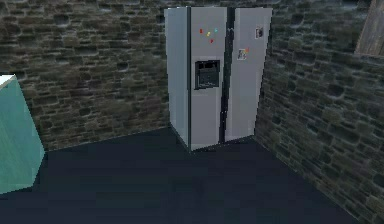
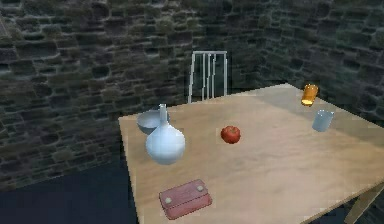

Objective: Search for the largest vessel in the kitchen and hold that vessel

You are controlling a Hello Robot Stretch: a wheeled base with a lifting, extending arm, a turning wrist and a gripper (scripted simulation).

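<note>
Reddish-brown flat rectangular box (image 2: 186, 199) lies at the near edge of the pale wooden counter (image 2: 290, 175), closest of all.

By size, the grey two-door steel refrigerator (image 1: 205, 90) comes first. It stands against the dark brick wall (image 1: 90, 60), smooth and hard, with a dispenser set in one door. A teal block (image 1: 15, 135) sits at the forward view's left. Next is the counter, matte and grained, with a white wire-backed chair (image 2: 208, 75) behind its far edge.

On the counter, the pale blue round-bellied vase (image 2: 165, 142) is, I judge, the largest vessel: a glossy bulb tapering to a thin neck. Just behind it is a shallow grey bowl (image 2: 150, 122); whether they touch I cannot tell. A round red apple (image 2: 231, 134) lies near the middle. A small grey cup (image 2: 322, 120) and an amber glass (image 2: 310, 94) stand close together toward the arm side view's right.

The search looks nearly settled. To do the step well, square the base to the counter so the arm reaches straight at the vase. Take it low on the neck, since the slick curved belly would likely slip. Stay clear of the bowl.

I cannot tell the end effector's state, nor how these things lie relative to it.
</note>
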